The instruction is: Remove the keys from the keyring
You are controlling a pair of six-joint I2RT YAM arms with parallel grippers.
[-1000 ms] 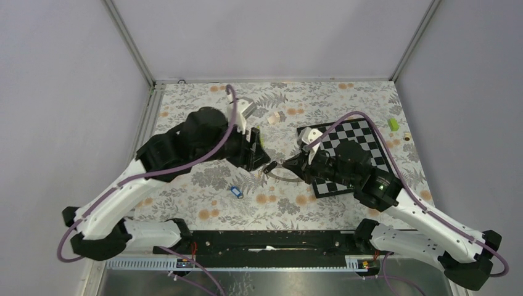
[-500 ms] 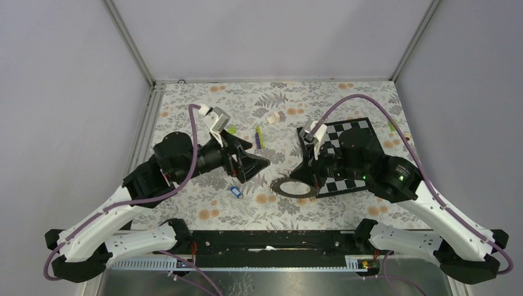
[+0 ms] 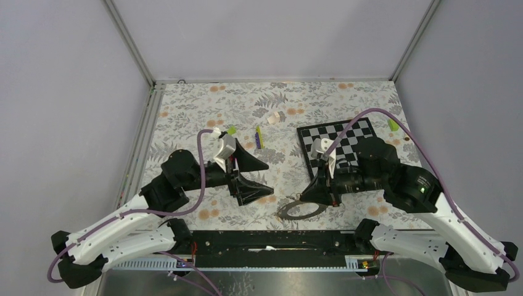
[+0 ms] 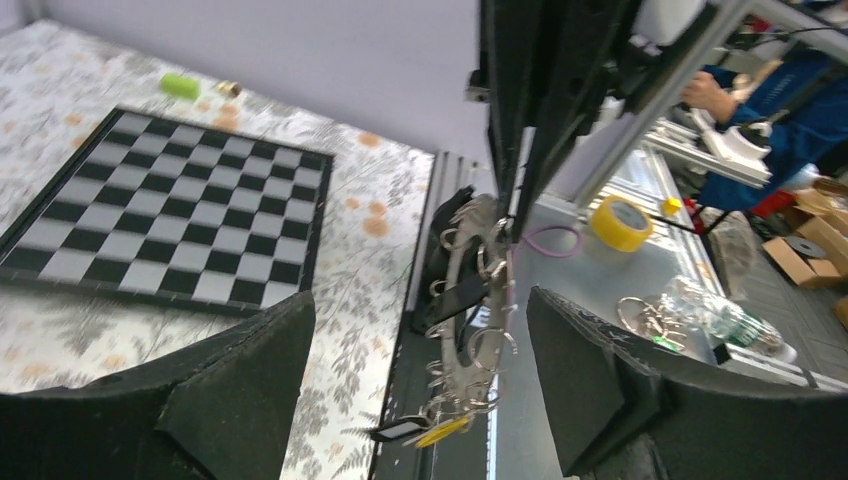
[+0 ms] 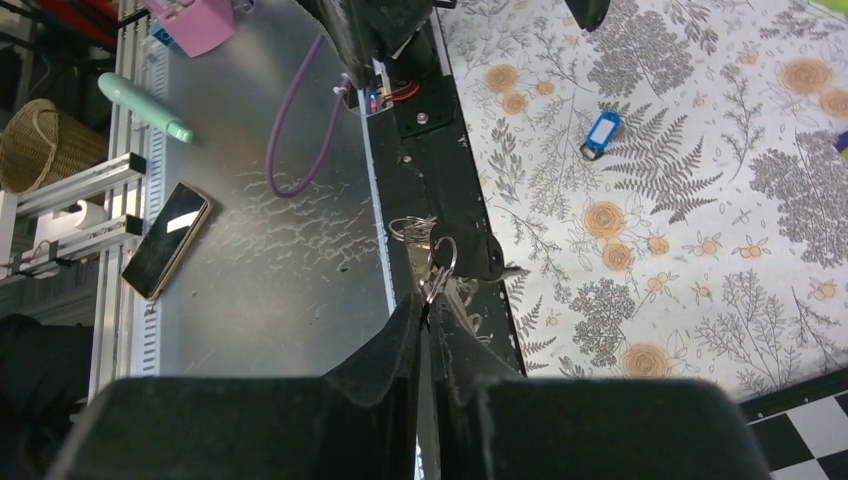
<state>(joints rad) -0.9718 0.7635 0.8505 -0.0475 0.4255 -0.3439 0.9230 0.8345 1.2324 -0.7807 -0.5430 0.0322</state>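
The left arm reached high above the floral tablecloth (image 3: 185, 111). Its left gripper (image 3: 267, 177) was turned sideways toward the right arm, the black wedge-shaped fingers (image 4: 240, 370) spread wide with nothing between them. The right arm was bent back toward the table's near edge, and the right gripper (image 3: 306, 198) pointed down and to the left, its fingers pinched tight on the rim of the keyring (image 3: 296, 218). The keyring was held over that near edge, near the left fingertips. It was a large silvery-grey metal hoop, seen edge-on from the left wrist and lined with small split rings. Keys (image 4: 440, 432) with black and yellow plastic tags dangled at its lowest point. A blue-tagged key (image 5: 600, 133) lay loose on the cloth, well apart from the hoop. The chessboard (image 3: 345, 132) lay flat behind the right gripper.
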